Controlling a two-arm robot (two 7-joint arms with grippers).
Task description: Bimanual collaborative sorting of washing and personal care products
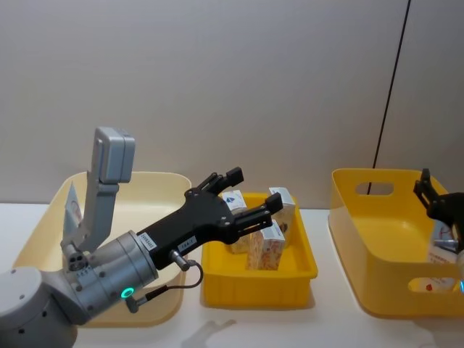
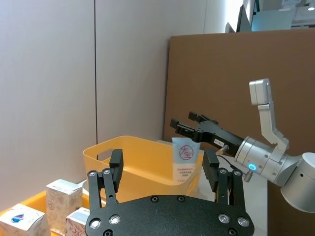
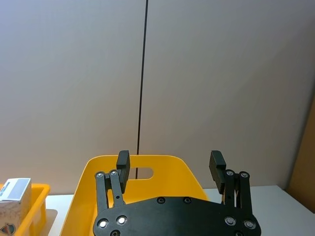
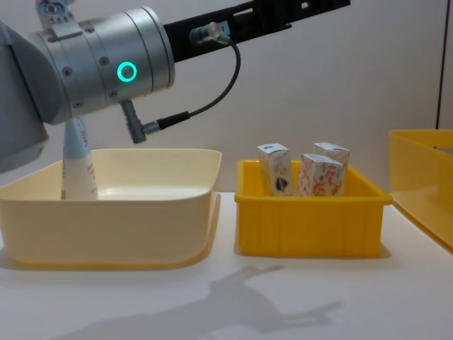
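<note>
Three small white cartons with orange-red print stand upright in a small yellow tray. My left gripper hovers open just above them, nothing between its fingers. The cartons stand close together in the tray. One pale-blue tube stands in the cream bin at the left. Another tube leans upright inside the big yellow bin on the right. My right gripper hangs open above that bin, empty, with the tube just below it.
The cream bin, the small tray and the large yellow bin stand in a row on a white table, close to a plain wall. Bare table lies in front of the bins. My left arm's body overhangs the cream bin's front.
</note>
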